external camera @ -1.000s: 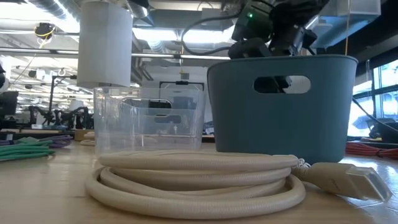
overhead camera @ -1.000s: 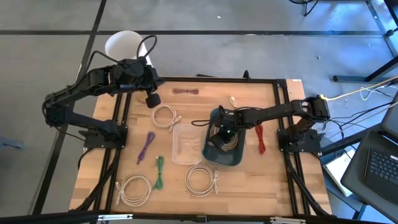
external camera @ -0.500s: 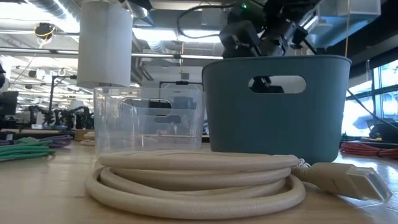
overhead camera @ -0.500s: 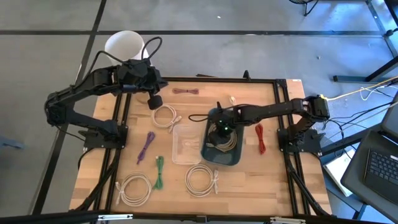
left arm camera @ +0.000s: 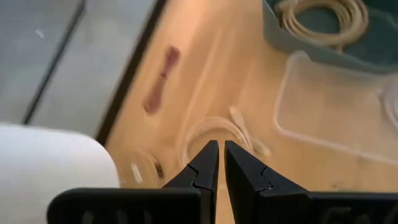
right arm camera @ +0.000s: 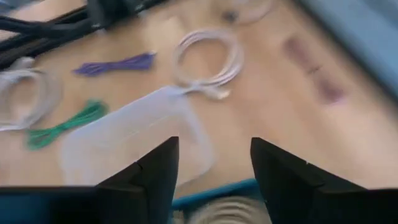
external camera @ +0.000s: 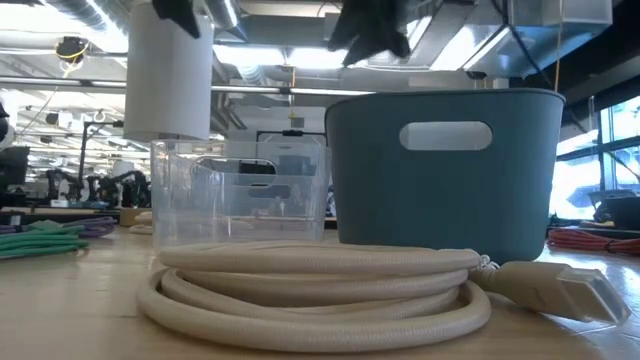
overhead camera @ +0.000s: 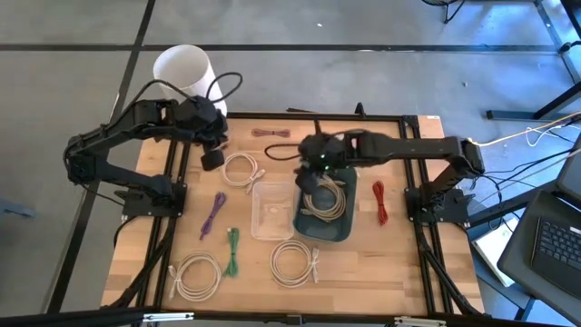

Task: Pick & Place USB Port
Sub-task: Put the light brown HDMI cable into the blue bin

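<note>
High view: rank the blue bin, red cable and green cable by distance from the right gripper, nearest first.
From the right gripper:
1. Blue bin, directly below it.
2. Red cable, beside the bin's right side.
3. Green cable, past the clear tray, on the left half.

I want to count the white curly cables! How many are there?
4. One lies in the blue bin: coil. Three lie on the table: one beside the left gripper at, two near the front edge at and. More could be hidden.
</note>
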You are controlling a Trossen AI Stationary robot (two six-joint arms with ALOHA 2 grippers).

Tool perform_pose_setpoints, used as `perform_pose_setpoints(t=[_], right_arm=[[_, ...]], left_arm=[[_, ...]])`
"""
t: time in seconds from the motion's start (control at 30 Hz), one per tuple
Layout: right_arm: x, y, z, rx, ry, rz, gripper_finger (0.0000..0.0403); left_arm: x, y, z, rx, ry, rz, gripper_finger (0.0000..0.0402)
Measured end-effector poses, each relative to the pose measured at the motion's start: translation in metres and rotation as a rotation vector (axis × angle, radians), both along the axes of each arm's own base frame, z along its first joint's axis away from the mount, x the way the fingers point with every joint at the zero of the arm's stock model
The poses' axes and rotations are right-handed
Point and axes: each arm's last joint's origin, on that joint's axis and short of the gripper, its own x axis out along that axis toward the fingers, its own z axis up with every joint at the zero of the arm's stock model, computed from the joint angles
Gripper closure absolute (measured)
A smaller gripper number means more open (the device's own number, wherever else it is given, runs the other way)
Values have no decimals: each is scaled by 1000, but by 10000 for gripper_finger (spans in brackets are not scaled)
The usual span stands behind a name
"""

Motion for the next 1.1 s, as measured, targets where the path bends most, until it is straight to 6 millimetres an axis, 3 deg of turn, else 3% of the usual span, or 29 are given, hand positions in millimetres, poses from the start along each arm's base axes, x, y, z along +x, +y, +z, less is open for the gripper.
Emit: perform_pose_setpoints(t=[0.17, 0.3, 0.43, 0.63, 0.8, 1.1], right_arm=[[-16, -5, 58, -193, -3, -65, 216], [-31, -7, 94, -262, -42, -98, 221], [-41, -7, 117, -288, -81, -109, 222], [-45, -7, 127, -303, -104, -99, 222], [-45, -7, 126, -303, -101, -99, 222], [-45, -7, 127, -302, -104, -100, 222]], left_arm=[[2, -2, -14, -75, 27, -60, 381], [8, -4, -46, -176, 106, -162, 372], [9, -4, -87, -222, 230, -193, 350], [13, -4, -136, -259, 269, -247, 295], [22, -3, -165, -270, 234, -288, 256], [43, 4, -213, -253, 297, -323, 231]])
